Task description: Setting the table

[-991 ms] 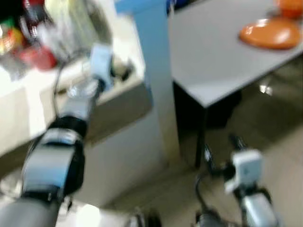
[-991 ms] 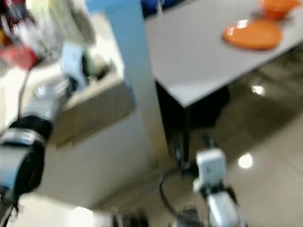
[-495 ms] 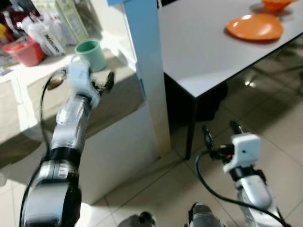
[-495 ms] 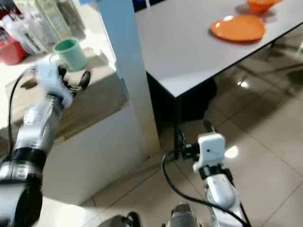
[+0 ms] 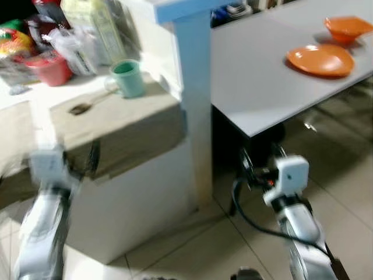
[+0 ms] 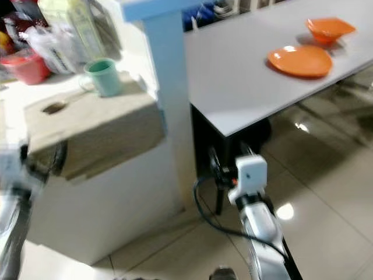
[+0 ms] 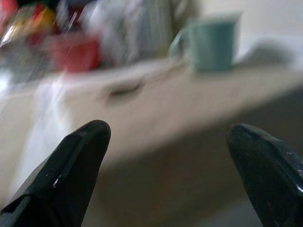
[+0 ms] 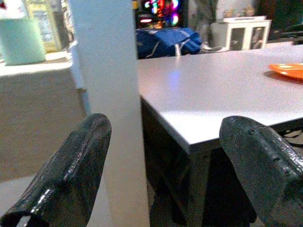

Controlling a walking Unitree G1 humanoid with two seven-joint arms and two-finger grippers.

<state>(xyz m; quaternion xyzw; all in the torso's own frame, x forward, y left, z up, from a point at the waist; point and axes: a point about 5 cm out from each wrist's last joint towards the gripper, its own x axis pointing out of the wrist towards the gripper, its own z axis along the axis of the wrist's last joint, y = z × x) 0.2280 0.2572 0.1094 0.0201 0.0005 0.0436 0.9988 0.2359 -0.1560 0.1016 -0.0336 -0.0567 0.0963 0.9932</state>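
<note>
Left gripper drops back from the counter, jaws wide, empty; green mug stays on the counter. Right gripper idle, spread wide. Orange plate on table; mug pickup pending.

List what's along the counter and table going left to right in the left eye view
Red tub → green mug → blue pillar → orange plate → orange bowl.

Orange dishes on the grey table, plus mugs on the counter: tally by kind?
Orange plate: 1
Orange bowl: 1
Green mug: 1
Total: 3
The plate and bowl sit on the grey table; the mug stands on the counter.
</note>
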